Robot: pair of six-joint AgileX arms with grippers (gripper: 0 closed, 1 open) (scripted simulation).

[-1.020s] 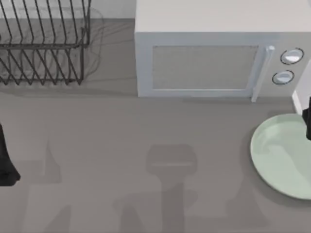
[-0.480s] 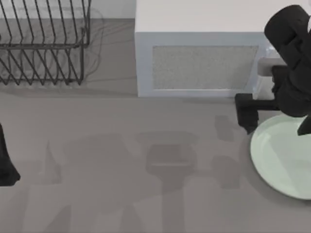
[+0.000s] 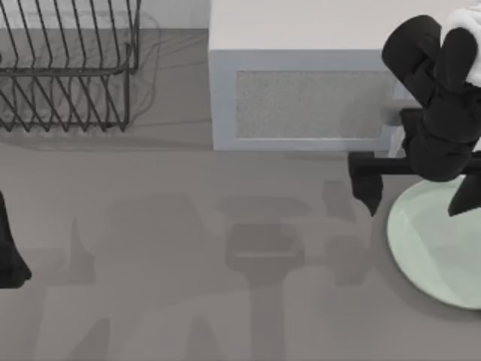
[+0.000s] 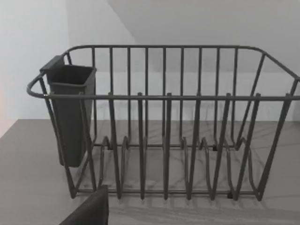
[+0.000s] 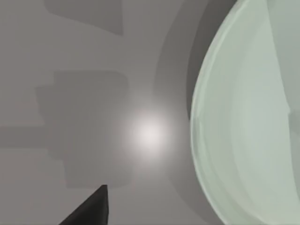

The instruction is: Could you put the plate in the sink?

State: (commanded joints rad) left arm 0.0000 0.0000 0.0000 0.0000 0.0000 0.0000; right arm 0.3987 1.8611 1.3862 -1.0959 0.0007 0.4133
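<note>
The plate [image 3: 440, 252] is pale mint-green and lies flat on the table at the right edge, in front of the microwave's right end. My right gripper [image 3: 413, 194] hangs open over the plate's far left rim. One finger [image 3: 366, 188] is outside the rim over bare table, and the other is above the plate. In the right wrist view the plate [image 5: 248, 117] curves along one side, and a dark fingertip [image 5: 89, 208] points over the grey table beside it. The sink is hidden. My left arm [image 3: 9, 248] stays parked at the table's left edge.
A grey-white microwave [image 3: 308, 98] stands at the back, with my right arm covering its right end. A black wire dish rack [image 3: 68, 68] sits at the back left. The left wrist view faces the rack [image 4: 164, 122], which has a dark cup [image 4: 70, 112] hooked on it.
My right arm has swung in from the right edge over the microwave's knobs and the plate's far rim, then shifted slightly left. The plate and left arm have not moved.
</note>
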